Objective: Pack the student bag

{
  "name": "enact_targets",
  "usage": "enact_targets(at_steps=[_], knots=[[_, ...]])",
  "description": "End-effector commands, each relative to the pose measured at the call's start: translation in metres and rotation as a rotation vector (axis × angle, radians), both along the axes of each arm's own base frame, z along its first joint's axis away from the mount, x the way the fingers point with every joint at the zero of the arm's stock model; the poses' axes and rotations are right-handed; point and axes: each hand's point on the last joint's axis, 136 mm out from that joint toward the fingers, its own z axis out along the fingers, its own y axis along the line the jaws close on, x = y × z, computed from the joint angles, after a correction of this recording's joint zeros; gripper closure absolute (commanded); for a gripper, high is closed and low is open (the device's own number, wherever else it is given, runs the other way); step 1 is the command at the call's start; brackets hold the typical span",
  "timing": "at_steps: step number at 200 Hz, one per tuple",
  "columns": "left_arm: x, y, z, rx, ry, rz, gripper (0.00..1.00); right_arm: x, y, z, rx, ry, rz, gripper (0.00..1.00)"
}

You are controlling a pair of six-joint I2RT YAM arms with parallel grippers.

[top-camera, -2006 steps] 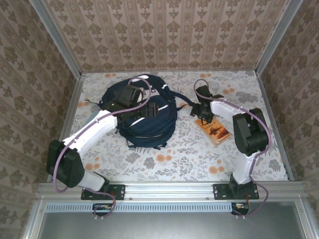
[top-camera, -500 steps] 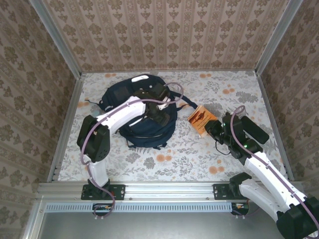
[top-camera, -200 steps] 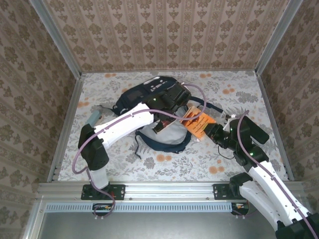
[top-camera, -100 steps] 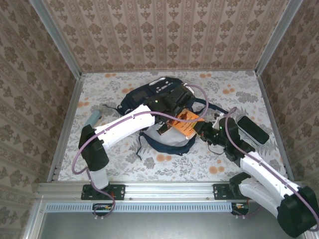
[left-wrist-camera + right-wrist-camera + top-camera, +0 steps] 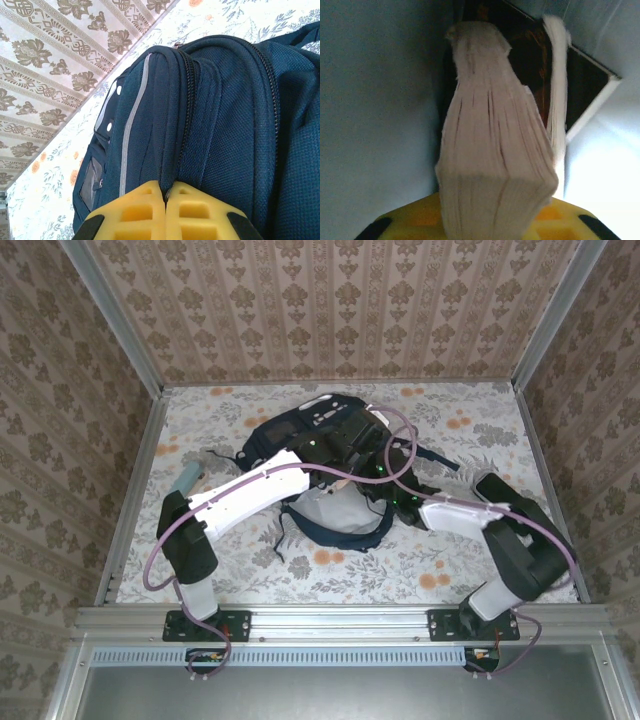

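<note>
Left gripper (image 5: 165, 192): pinched shut on fold of large navy-blue fabric backpack (image 5: 220, 125). Right gripper (image 5: 485, 222): inside it with thick cream-paged paperback book (image 5: 490, 150); grip undeterminable. Step: book insertion. Next: release, withdraw.

The book (image 5: 495, 150) is showing blurred at the centre of the right wrist frame, its pages running off the bottom edge, while the student bag (image 5: 225, 125) is spilling past the left wrist frame's right and lower edges.
</note>
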Motion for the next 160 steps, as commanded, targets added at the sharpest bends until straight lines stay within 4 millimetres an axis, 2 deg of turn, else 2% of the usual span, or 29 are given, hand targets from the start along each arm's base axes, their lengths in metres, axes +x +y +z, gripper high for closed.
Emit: enact_targets(at_steps=[1, 25, 46, 60, 90, 118, 124, 127, 160], knots=[[0.003, -0.003, 0.083, -0.250, -0.125, 0.031, 1.00, 0.022, 0.016, -0.004, 0.020, -0.016, -0.028, 0.64], [0.007, 0.000, 0.079, -0.262, -0.109, 0.040, 1.00, 0.025, 0.019, -0.015, 0.007, 0.004, -0.009, 0.46], [0.012, 0.006, 0.076, -0.279, -0.092, 0.053, 1.00, 0.014, 0.010, -0.016, -0.012, 0.018, 0.010, 0.32], [0.015, 0.010, 0.075, -0.304, -0.073, 0.064, 1.00, 0.002, -0.001, -0.017, -0.006, 0.029, 0.013, 0.26], [0.021, 0.019, 0.070, -0.342, -0.047, 0.081, 1.00, -0.023, -0.018, -0.016, 0.010, 0.049, 0.038, 0.26], [0.025, 0.024, 0.065, -0.369, -0.016, 0.090, 1.00, -0.045, -0.034, -0.019, -0.052, 0.072, 0.045, 0.34], [0.026, 0.026, 0.063, -0.375, -0.007, 0.091, 1.00, -0.048, -0.039, -0.026, -0.074, 0.088, 0.042, 0.36], [0.027, 0.026, 0.063, -0.379, -0.002, 0.091, 1.00, -0.049, -0.041, -0.017, -0.069, 0.066, 0.040, 0.37], [0.030, 0.021, 0.050, -0.433, 0.077, 0.079, 1.00, -0.063, -0.069, -0.004, -0.114, 0.034, -0.010, 0.42]])
